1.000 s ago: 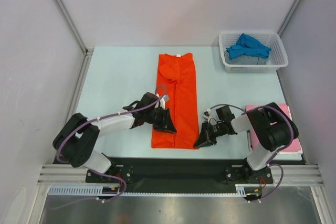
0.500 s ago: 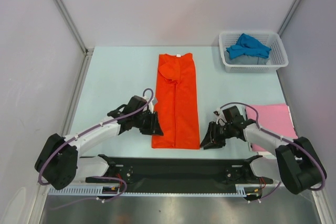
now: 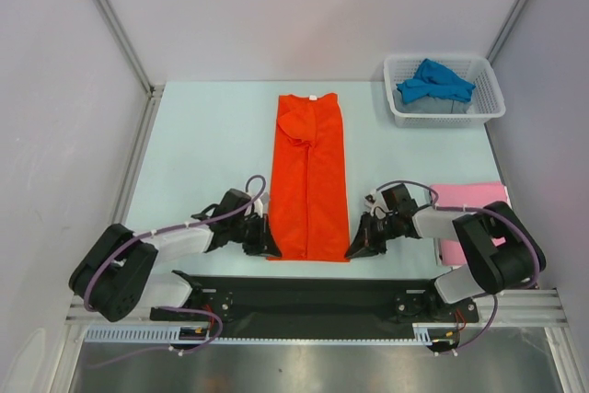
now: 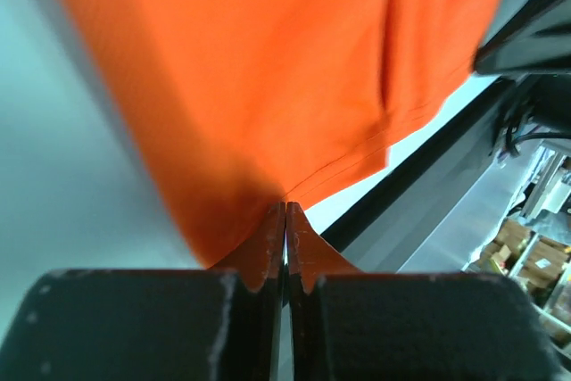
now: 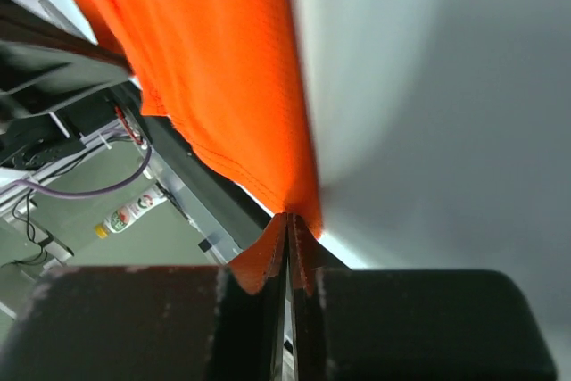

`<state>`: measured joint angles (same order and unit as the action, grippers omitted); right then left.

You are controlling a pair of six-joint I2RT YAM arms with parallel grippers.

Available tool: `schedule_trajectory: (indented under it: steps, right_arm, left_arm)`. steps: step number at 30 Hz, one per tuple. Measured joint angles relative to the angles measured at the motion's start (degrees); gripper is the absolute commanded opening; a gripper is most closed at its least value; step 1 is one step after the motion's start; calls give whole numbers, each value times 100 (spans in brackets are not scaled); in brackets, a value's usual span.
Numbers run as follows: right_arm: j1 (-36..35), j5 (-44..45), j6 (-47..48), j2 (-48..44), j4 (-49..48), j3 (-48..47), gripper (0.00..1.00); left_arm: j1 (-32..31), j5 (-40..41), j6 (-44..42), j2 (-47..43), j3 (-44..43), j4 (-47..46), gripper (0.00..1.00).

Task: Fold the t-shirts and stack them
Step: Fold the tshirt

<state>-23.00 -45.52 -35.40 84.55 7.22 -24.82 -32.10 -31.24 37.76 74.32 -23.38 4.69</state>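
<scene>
No readable text, brand or number is found in any view. A small bottle with a yellow cap (image 5: 120, 218) is seen below the counter edge in the right wrist view, but its print is too blurred to be read. Brown boxes (image 4: 526, 243) are seen in the background of the left wrist view; no lettering can be made out on them
</scene>
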Motion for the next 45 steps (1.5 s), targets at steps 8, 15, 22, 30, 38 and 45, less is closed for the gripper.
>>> schedule_trajectory:
  steps: [8,15,22,30,38,45]
  right_arm:
    - [0,-33,0,-592,68,-15,9]
    - [0,-22,-2,-354,26,-358,11]
    - [0,9,-26,164,-107,-157,26]
    - [0,249,48,-846,511,-79,47]
    - [0,444,79,-592,721,-68,47]
    - [0,286,-15,-422,507,-66,45]
  left_arm:
    - [0,-122,271,-229,579,-313,4]
    - [-52,-160,584,-785,909,-92,6]
    - [-94,236,822,-2061,487,1193,46]
    - [363,890,715,-2041,-315,1814,43]
    - [551,960,654,-1176,15,1853,42]
    - [551,927,623,-822,15,1650,38]
